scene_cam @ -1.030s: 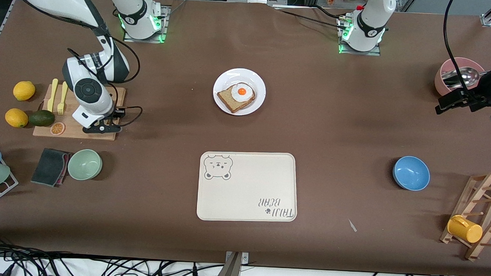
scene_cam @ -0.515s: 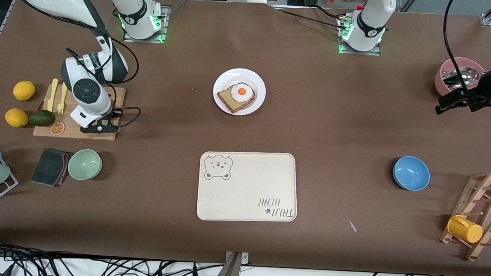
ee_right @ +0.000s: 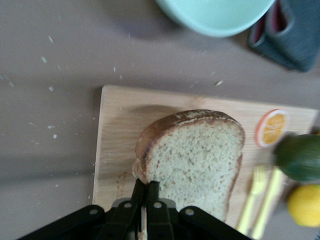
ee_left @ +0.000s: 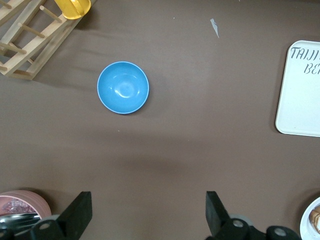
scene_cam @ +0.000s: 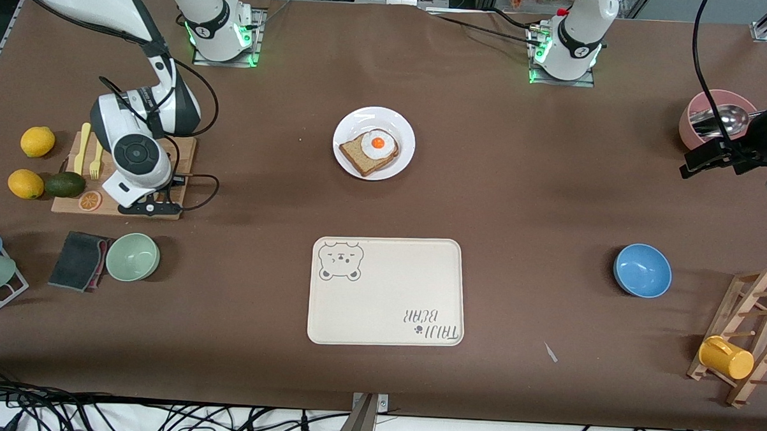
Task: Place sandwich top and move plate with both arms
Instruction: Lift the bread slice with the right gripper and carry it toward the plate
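Note:
The sandwich top (ee_right: 195,160), a light brown bread slice with a darker crust, lies over the wooden cutting board (ee_right: 115,145). My right gripper (ee_right: 146,184) is shut on its edge. In the front view the right gripper (scene_cam: 142,208) is low over the board (scene_cam: 185,146) and its hand hides the slice. The white plate (scene_cam: 355,122) sits mid-table, nearer the arms' bases, and bears a darker slice with a fried egg (scene_cam: 368,152). My left gripper (scene_cam: 691,164) waits open and empty beside the pink bowl (scene_cam: 690,114). It shows open over bare table in the left wrist view (ee_left: 148,210).
On or beside the board lie a yellow fork (scene_cam: 96,153), an orange slice (scene_cam: 90,200), an avocado (scene_cam: 64,184) and two lemons (scene_cam: 36,141). A green bowl (scene_cam: 132,256), dark cloth (scene_cam: 77,260), bear-print tray (scene_cam: 386,291), blue bowl (scene_cam: 642,270) and wooden rack with a yellow cup (scene_cam: 726,357) lie nearer the camera.
My right gripper has shifted a little over the board, toward the camera and toward the right arm's end of the table. The left arm has not moved.

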### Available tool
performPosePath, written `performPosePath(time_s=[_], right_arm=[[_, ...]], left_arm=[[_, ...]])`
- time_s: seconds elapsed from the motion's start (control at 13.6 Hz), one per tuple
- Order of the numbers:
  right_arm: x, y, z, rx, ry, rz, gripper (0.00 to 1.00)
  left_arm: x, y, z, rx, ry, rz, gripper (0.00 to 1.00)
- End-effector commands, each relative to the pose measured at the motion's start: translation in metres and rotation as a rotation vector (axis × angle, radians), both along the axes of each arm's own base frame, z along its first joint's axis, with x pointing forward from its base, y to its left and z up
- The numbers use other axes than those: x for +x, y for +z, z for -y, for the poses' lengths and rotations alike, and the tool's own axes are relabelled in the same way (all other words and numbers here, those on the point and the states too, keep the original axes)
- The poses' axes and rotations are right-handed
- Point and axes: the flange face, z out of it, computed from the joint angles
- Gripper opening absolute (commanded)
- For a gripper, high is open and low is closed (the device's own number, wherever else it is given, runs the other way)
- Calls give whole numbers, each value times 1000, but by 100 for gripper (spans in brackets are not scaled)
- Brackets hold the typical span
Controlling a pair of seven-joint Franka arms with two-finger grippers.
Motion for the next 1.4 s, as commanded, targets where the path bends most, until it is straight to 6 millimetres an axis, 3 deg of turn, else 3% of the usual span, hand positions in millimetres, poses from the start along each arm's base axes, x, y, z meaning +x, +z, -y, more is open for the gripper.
performPosePath(time_s=[0.0,0.37,0.59,0.96,1.32], right_arm=[[22,19,-26,-39,-20,-12,0],[38,56,-118,5,-150,-85,0],[31,71,-179,27,-226,-77,0],[-10,78,-283,81,-400,-32,0],[-69,72,-386,72,-545,11,0]], left_arm=[[0,5,1,-24,9,-4,100],[0,5,1,-24,9,-4,100],[0,5,1,-24,9,-4,100],[0,5,1,-24,9,-4,100],[0,5,4,-38,26,-10,100]])
